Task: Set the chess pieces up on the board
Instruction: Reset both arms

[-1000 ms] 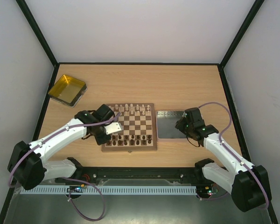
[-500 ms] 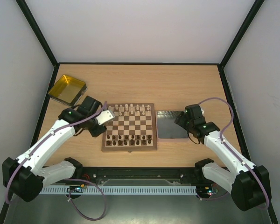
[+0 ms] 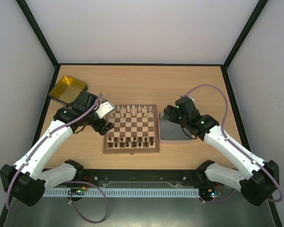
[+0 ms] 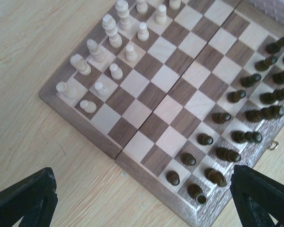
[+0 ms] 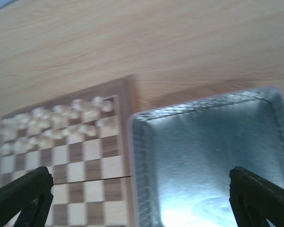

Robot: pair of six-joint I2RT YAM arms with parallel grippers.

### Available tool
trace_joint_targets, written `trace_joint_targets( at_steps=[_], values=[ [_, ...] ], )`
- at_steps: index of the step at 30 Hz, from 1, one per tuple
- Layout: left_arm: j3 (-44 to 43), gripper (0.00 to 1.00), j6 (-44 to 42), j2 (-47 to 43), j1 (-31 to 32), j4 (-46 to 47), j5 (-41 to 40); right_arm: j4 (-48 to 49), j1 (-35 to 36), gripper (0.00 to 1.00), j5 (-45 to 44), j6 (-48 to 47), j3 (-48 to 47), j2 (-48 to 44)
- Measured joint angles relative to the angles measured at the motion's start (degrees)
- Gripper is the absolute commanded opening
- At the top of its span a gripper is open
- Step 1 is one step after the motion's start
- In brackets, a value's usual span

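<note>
from above, the square wooden chessboard point(image 3: 131, 128) with light and dark checks lies mid-table, with cream turned pieces point(image 3: 132, 111) on its far rows and dark brown pieces point(image 3: 132, 140) on its near rows. the left gripper point(image 3: 104, 124) hangs beside its left edge, and the right gripper point(image 3: 168, 113) hangs over a far corner of the grey metallic tray point(image 3: 174, 133).

left wrist: black fingers point(image 4: 23, 198) spread wide, holding nothing.

right wrist: a blurred view, with fingers point(image 5: 260, 194) wide apart and empty above the tray's ribbed wall.

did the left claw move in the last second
Yes. The left claw rose and moved toward the far side, beside the board's left edge, nearer the yellow tray.
</note>
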State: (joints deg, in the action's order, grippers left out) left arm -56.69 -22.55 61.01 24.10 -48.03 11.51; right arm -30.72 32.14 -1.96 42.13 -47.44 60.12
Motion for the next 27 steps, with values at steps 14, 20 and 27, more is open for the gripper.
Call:
trace_joint_targets(
  at_steps=[14, 20, 27],
  values=[
    [-1.5, 1.00, 2.7, 1.0, -4.6, 2.3, 8.8, -10.8, 30.7, 0.98, -10.0, 1.3, -17.2, 8.8],
    [-1.4, 1.00, 2.4, 0.0, -6.6, 2.2, 12.6, -13.4, 38.0, 0.98, -11.4, 4.4, -19.7, 10.1],
    [-1.4, 1.00, 0.7, -1.9, -10.6, 1.3, 17.1, -14.6, 38.0, 0.98, -11.0, 6.6, -15.6, 4.2]
  ],
)
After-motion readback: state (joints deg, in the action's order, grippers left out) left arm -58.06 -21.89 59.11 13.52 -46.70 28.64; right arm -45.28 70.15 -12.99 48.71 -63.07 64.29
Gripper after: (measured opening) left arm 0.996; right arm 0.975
